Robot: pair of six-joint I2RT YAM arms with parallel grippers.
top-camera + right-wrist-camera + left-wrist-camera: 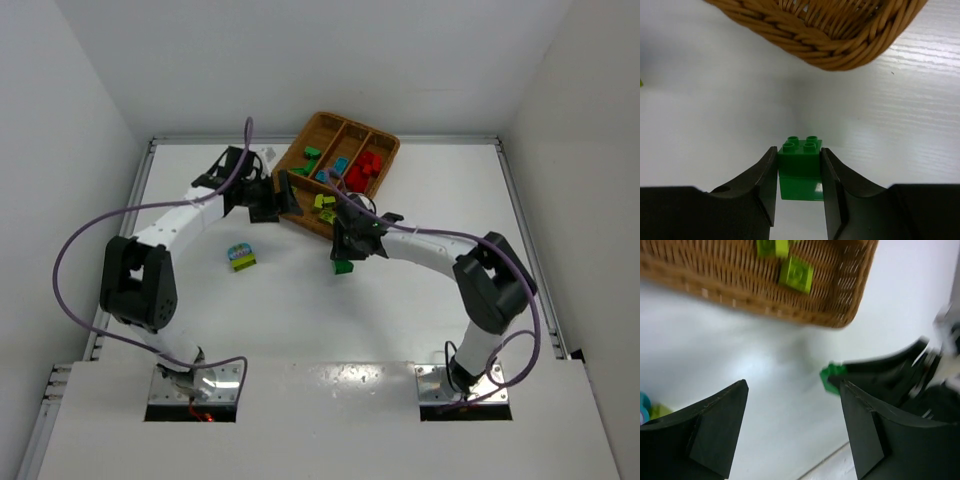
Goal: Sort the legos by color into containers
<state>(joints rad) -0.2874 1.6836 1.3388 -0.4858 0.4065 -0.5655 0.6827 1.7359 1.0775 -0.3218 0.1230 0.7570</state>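
Note:
My right gripper (pixel 345 252) (pixel 799 152) is shut on a dark green lego (pixel 343 266) (pixel 800 165), low over the table just in front of the wicker tray's (pixel 385 143) near corner (pixel 830 45). My left gripper (pixel 280 196) (pixel 794 390) is open and empty beside the tray's near-left edge (pixel 740 295). In the tray, green legos (pixel 311 153) lie in the left compartment, light blue ones (pixel 340 165) in the middle, red ones (pixel 366 168) on the right, and lime-yellow ones (pixel 325 205) (pixel 796 272) at the near end. The left wrist view also shows the green lego (pixel 832 375).
A stacked light blue and lime-yellow lego pair (pixel 240 257) (pixel 646 410) sits on the white table left of centre. White walls enclose the table at the back and on both sides. Purple cables loop over each arm.

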